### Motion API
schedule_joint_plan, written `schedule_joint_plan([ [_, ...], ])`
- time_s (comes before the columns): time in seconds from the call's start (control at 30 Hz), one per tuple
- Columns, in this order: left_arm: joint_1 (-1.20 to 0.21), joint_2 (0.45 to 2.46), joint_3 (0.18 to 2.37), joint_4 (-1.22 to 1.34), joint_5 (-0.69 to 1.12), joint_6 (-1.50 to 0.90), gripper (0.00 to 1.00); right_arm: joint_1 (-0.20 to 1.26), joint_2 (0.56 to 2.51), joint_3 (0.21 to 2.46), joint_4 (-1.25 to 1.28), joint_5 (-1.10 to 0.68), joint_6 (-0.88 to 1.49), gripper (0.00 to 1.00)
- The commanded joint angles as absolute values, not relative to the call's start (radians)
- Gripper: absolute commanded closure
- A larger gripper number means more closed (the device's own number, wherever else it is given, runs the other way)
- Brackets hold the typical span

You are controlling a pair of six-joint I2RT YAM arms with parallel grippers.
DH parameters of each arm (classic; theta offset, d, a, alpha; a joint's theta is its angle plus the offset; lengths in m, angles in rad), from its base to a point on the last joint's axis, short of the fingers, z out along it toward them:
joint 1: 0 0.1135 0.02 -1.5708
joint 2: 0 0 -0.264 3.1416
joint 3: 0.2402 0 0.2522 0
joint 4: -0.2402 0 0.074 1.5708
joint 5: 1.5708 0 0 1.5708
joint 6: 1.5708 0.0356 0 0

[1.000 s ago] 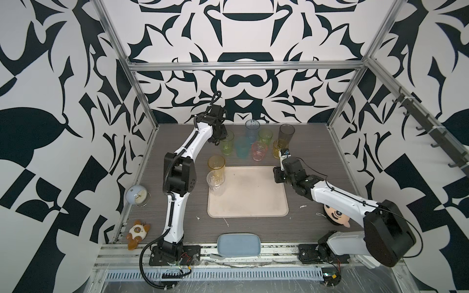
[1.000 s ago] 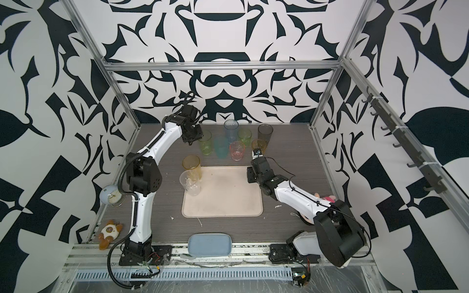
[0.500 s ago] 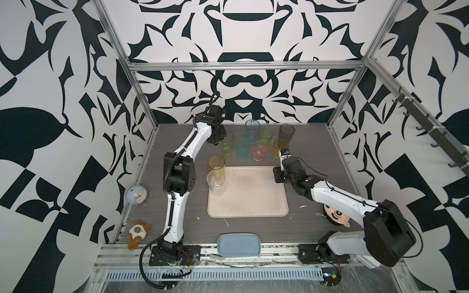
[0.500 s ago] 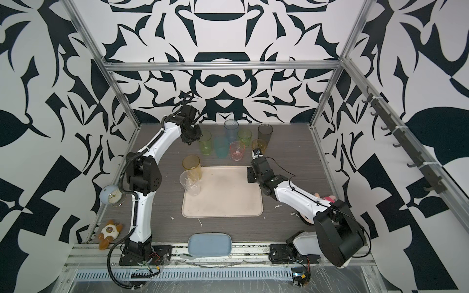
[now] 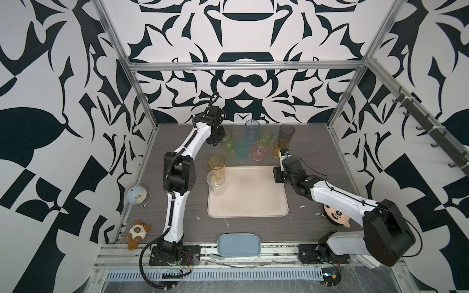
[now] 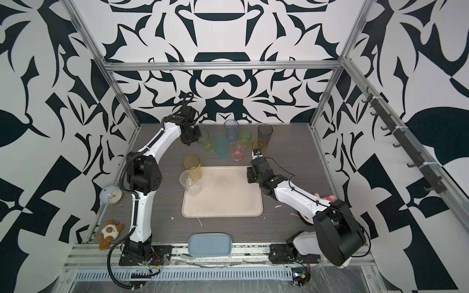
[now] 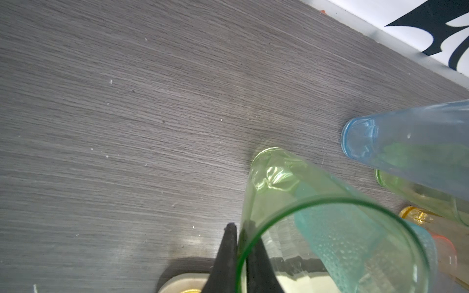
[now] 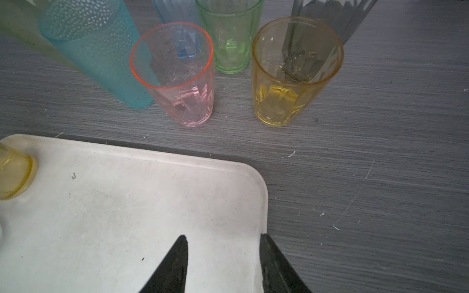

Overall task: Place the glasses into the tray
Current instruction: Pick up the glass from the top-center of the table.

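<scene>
Glossy green tumbler [image 7: 266, 192], matt wood-grain tabletop [image 7: 127, 114]

**Left arm** [image 5: 175, 210]: rises upright from its base at the near edge of the surface, bends at the black elbow and stretches its forearm to the far side, wrist tipped down.
**Left end effector** [image 7: 239, 244]: fingers pressed together on the wall of the green glass [image 7: 276, 192], one inside the rim, one outside.
**Right arm** [image 5: 337, 199]: reaches low from the near right toward the centre.
**Right end effector** [image 8: 223, 237]: points down, fingers apart, holding nothing.
</scene>
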State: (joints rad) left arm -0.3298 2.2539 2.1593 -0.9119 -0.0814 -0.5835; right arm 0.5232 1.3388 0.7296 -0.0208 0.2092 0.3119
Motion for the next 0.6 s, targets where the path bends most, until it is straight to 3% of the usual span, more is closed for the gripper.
schedule_joint_plan([
  [0.0, -0.316, 2.184, 2.125, -0.93, -0.081, -0.584, 0.97, 0.526, 1.337, 0.739, 0.001, 0.209, 0.309, 0.51],
  [0.57, -0.237, 1.854, 1.92, -0.945, -0.098, -0.565, 0.99, 0.526, 1.342, 0.738, 0.002, 0.216, 0.309, 0.51],
])
